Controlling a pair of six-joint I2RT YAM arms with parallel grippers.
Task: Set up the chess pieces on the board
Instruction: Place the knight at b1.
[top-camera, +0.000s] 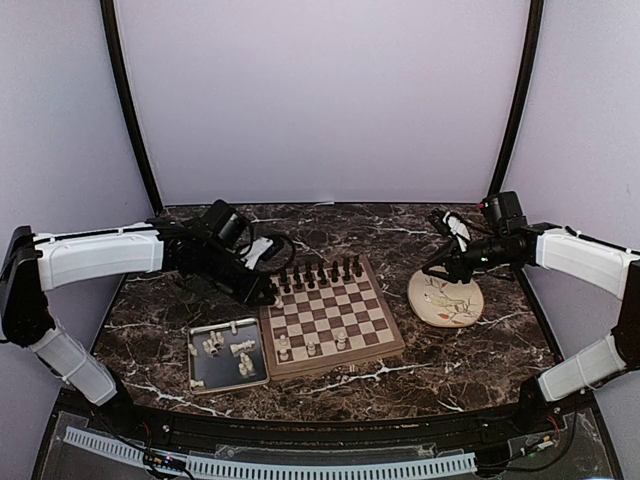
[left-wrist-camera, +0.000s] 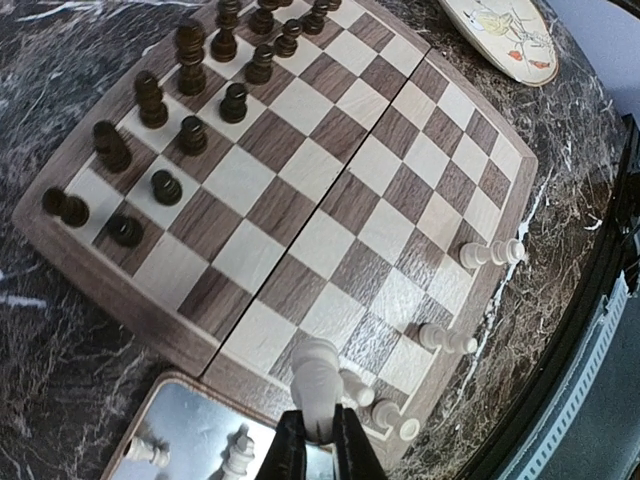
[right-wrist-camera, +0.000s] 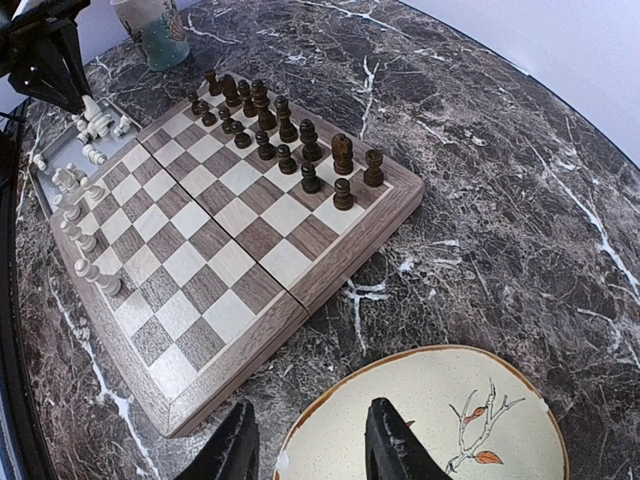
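Left end effector (left-wrist-camera: 320, 428) clamps a white piece (left-wrist-camera: 316, 368), base hidden; right end effector (right-wrist-camera: 312, 448) gapes over cut-off plate (right-wrist-camera: 430, 400).

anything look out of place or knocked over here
Nothing looks damaged. Dark pieces stand in rows on the board, but several white pieces lie jumbled in the grey tray, some apparently on their sides.

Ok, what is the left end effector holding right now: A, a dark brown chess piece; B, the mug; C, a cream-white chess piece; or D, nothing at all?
C: the left wrist view shows the left end effector shut on a cream-white chess piece, which stands up between its fingers.
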